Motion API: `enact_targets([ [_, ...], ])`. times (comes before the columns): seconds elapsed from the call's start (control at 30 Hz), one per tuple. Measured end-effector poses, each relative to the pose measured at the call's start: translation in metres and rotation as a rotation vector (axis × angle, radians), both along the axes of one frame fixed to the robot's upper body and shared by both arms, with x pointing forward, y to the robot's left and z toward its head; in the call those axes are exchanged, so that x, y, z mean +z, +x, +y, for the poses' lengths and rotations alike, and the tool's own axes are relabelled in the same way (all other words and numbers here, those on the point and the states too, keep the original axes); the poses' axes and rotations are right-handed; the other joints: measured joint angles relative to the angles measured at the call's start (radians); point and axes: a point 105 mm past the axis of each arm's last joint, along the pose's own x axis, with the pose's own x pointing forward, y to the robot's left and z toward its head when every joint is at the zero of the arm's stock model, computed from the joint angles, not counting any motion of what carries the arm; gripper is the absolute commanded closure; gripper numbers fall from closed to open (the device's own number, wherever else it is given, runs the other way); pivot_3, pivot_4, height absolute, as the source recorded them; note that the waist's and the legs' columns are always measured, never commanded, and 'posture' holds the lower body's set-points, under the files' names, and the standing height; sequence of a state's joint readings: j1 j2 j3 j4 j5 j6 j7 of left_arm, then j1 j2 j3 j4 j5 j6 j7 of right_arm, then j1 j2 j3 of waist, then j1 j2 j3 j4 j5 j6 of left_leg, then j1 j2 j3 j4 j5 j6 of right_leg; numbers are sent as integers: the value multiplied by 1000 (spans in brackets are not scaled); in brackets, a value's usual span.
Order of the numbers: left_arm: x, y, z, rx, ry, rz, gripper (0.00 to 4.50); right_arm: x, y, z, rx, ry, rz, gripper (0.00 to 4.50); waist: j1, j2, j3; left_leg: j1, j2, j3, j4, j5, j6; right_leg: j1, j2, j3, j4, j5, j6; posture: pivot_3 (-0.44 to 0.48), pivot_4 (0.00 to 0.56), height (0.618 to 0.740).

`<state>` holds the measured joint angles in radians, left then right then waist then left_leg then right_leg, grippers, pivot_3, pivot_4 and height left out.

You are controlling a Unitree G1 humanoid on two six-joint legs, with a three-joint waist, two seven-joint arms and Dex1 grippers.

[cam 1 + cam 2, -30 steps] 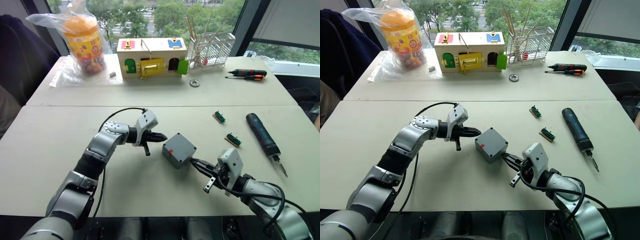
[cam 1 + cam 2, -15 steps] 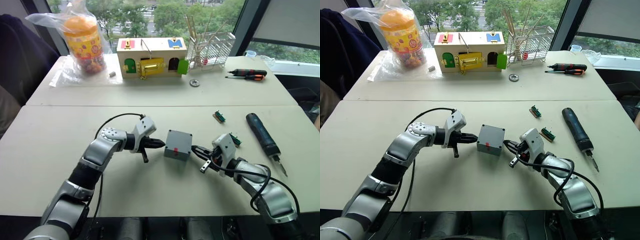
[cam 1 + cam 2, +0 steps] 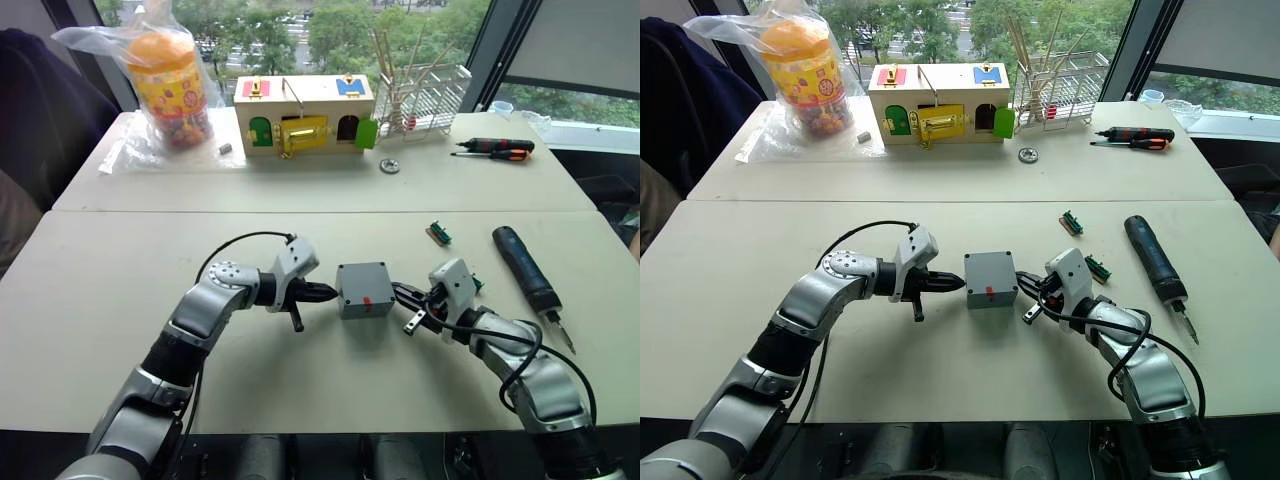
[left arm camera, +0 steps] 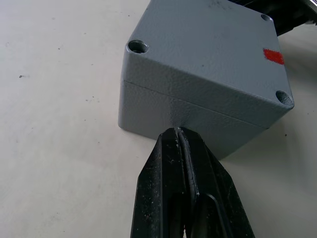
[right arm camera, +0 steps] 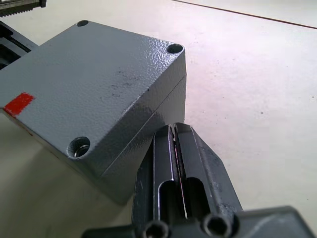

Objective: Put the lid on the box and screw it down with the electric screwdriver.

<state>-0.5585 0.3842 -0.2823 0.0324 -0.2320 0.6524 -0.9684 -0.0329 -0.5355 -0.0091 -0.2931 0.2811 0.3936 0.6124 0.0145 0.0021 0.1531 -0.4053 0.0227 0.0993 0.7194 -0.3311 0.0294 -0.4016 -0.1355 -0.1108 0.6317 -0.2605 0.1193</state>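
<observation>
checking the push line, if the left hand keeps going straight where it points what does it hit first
The box. The left hand, fingers shut, points at its side wall just below the lid seam, with its tips at or almost on that wall.

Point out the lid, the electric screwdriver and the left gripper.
lid (image 4: 208, 47): left wrist view, middle of its grey top face.
electric screwdriver (image 3: 524, 268): left eye view, middle of its dark handle.
left gripper (image 3: 330, 293): left eye view, closed fingertips against the box's side.
</observation>
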Motion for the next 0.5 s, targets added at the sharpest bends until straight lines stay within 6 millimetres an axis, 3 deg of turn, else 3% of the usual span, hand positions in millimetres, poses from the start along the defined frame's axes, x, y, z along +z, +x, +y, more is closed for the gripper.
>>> enact_targets([
  [0.07,12,12,7,61,-28,-19,4500,5,-8,-13,-48,13,3,4472,1,0,0,-1,0,0,0,0,0,0,0,0,0,0,0,0,150,708],
  [0.17,46,32,18,156,-103,-95,4500,18,-18,-32,-123,41,-5,4472,-1,0,0,-1,0,-1,0,0,0,-1,0,0,0,0,0,0,150,708],
  [0.27,75,29,19,118,-161,-122,4500,34,-25,-49,-201,71,-30,4472,-2,0,0,-1,0,0,-1,0,0,-1,0,0,0,0,0,0,150,708],
  [0.37,85,10,10,-4,-162,-128,4500,40,-27,-69,-302,78,-38,3639,-2,0,0,0,0,0,-1,0,-1,-1,0,0,0,0,0,0,150,708],
  [0.5,86,-7,-7,-128,-156,-128,4500,32,-28,-83,-378,46,-12,1723,0,0,0,0,0,0,0,1,-1,-1,0,0,0,0,0,0,150,708],
])
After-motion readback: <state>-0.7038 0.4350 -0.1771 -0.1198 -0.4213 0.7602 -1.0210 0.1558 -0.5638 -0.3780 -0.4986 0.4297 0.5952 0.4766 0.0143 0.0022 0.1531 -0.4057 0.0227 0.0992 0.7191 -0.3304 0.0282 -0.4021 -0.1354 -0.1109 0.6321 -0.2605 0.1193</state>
